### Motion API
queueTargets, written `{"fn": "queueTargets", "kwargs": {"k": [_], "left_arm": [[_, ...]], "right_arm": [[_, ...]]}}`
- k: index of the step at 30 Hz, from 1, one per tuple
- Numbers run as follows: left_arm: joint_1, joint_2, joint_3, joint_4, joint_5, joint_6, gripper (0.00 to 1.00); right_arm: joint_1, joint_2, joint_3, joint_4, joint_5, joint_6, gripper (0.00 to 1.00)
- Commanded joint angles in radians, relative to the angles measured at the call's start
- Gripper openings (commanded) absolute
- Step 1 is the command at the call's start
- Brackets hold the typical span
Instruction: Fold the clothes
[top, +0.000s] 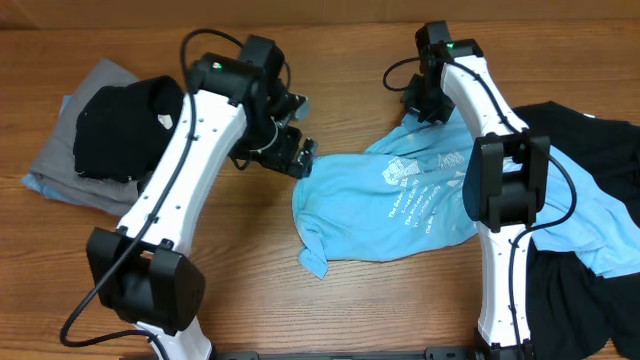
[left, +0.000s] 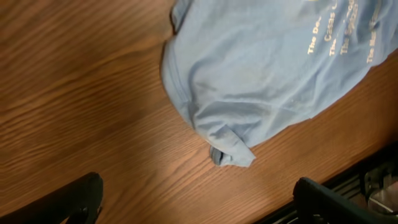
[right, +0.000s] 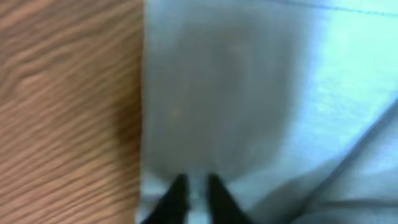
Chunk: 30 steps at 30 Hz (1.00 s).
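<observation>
The light blue short-sleeved T-shirt with white lettering (top: 400, 205) lies rumpled on the brown wooden table (top: 330, 50). At its far edge the right gripper (right: 198, 196) is pinched closed on its fabric. At its left edge the left gripper (top: 300, 155) hangs with jaws spread wide, holding nothing. Well left of it, a black T-shirt (top: 120, 130) lies on a grey T-shirt (top: 55, 165).

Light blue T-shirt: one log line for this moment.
light blue printed fabric T-shirt: unfolded | left gripper: open, empty | right gripper: shut on its edge
</observation>
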<state>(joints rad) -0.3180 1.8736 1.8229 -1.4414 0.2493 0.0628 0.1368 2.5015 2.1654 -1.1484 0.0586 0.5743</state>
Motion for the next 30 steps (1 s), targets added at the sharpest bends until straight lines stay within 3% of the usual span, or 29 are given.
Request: {"fn": "queueTargets", "kwargs": {"k": [1,7,14,18,22,25,26,27,29,30], "left_arm": [[0.016,-0.031,0.031,-0.022,-0.018,0.019,1.00],[0.108,-0.032,0.195,-0.138,-0.020,-0.053,1.00],[0.233,-0.032,0.484,-0.248,-0.021,-0.053,1.00],[0.275,-0.053,0.545,-0.248,-0.021,-0.051,1.00],[0.302,-0.077,0.550,-0.248,-0.024,-0.047,1.00],[0.303,-0.082,0.550,-0.248,-0.024,-0.040,1.00],[0.303,-0.082,0.550,-0.248,-0.024,-0.040,1.00],[0.303,-0.082,0.550,-0.248,-0.023,-0.040,1.00],[0.303,-0.082,0.550,-0.248,-0.020,-0.040,1.00],[0.303,-0.082,0.550,-0.248,-0.019,-0.040,1.00]], "right_arm": [[0.001,0.045,0.012,-0.008,-0.015,0.032,0.04],[0.001,-0.069,0.140,-0.003,-0.118,-0.043,0.04],[0.035,-0.172,0.314,0.016,-0.410,-0.081,0.04],[0.112,-0.178,0.339,0.100,-0.577,-0.081,0.04],[0.228,-0.178,0.339,0.200,-0.577,-0.081,0.04],[0.324,-0.178,0.338,0.252,-0.457,-0.081,0.04],[0.353,-0.178,0.338,0.255,-0.381,-0.081,0.28],[0.381,-0.178,0.338,0.253,-0.281,-0.082,0.64],[0.398,-0.183,0.338,0.230,-0.154,-0.083,0.78],[0.396,-0.190,0.339,0.212,-0.122,-0.085,0.80]]}}
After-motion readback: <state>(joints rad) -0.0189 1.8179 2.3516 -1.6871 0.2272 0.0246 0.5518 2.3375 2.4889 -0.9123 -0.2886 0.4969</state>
